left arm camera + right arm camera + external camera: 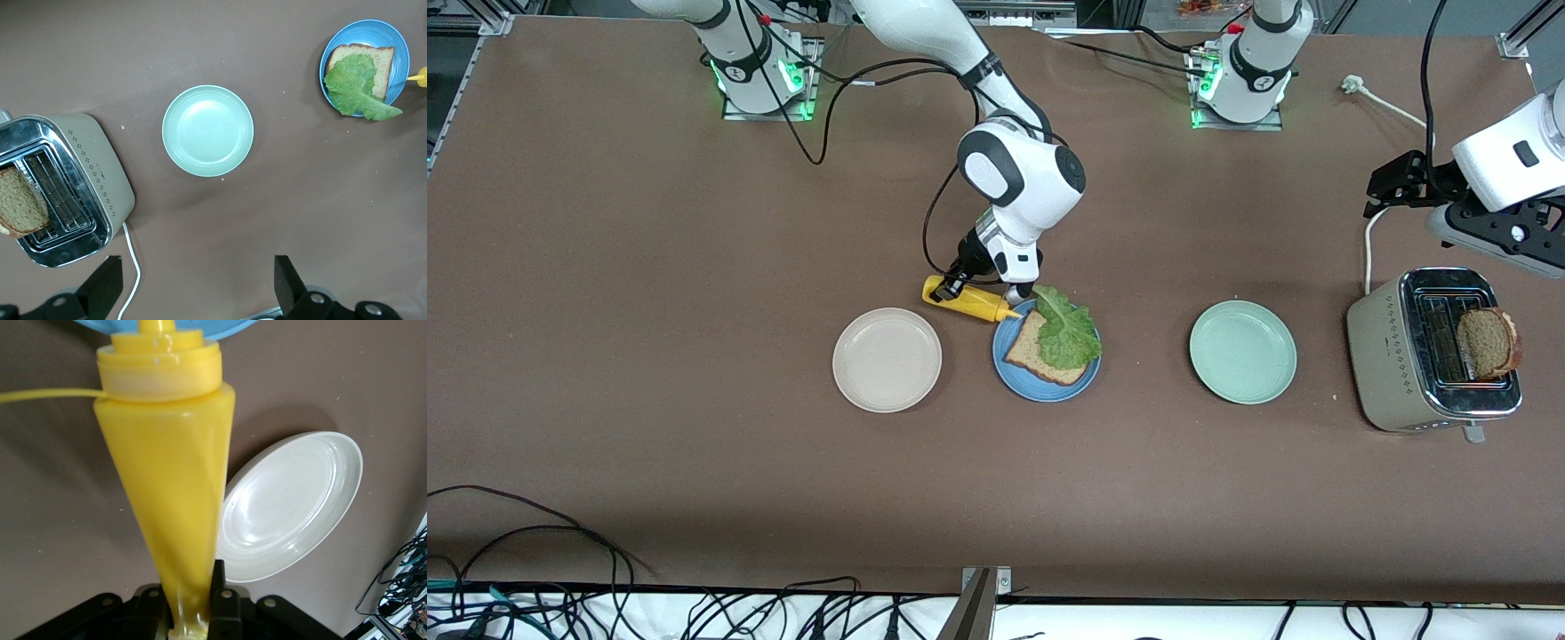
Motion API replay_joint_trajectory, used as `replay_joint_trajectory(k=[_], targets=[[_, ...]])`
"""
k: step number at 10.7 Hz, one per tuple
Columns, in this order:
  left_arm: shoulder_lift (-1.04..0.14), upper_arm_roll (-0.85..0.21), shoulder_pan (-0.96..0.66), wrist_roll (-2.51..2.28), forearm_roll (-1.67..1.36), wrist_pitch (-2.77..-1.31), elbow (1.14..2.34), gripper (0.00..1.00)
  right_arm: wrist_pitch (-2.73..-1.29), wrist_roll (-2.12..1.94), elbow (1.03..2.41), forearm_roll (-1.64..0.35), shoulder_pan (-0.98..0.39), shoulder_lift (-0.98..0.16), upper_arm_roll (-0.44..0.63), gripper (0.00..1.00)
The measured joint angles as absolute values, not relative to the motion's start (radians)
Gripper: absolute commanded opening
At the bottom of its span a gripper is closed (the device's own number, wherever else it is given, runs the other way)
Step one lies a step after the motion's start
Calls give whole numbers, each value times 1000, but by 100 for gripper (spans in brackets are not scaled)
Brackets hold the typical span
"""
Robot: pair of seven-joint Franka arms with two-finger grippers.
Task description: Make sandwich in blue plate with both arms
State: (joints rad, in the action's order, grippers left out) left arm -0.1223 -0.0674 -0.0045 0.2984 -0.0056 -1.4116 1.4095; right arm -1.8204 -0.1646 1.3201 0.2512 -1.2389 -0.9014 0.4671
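On our brown desk (649, 267) we see the right claw (953, 289) clamped on a yellow sauce bottle (971, 302), nozzle at the blue plate (1014, 378) holding bread (1032, 351) and lettuce (1065, 333), ready to squeeze, while the left claw (193, 283) waits wide apart near the toaster (1392, 356).

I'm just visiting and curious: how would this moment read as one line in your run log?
right gripper: shut on mustard bottle, nozzle at blue plate | plate: bread slice, lettuce | left gripper: open, over toaster, waiting
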Motion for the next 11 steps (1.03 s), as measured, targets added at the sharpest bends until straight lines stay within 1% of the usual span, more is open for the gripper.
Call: replay_joint_trajectory(k=[2,4,6,9,11], targets=[[-122,-67,-4,298,-6,-1412,1410,100,-1824,-163,1308,241,-1233,-895,472,0],[-122,-67,-4,298,-6,-1412,1409,100,-1836,-207,1294,111,-1189,-848,483,0],[-122,-67,-4,298,-6,-1412,1409,100,-1849,-306,1306,-22,-1096,-764,470,0],[-122,-66,-4,298,-6,-1412,1410,100,-1896,-438,1421,-91,-871,-599,320,0],[-122,-66,-4,298,-6,-1411,1410,100,-1900,-574,1485,-175,-763,-526,258,0]])
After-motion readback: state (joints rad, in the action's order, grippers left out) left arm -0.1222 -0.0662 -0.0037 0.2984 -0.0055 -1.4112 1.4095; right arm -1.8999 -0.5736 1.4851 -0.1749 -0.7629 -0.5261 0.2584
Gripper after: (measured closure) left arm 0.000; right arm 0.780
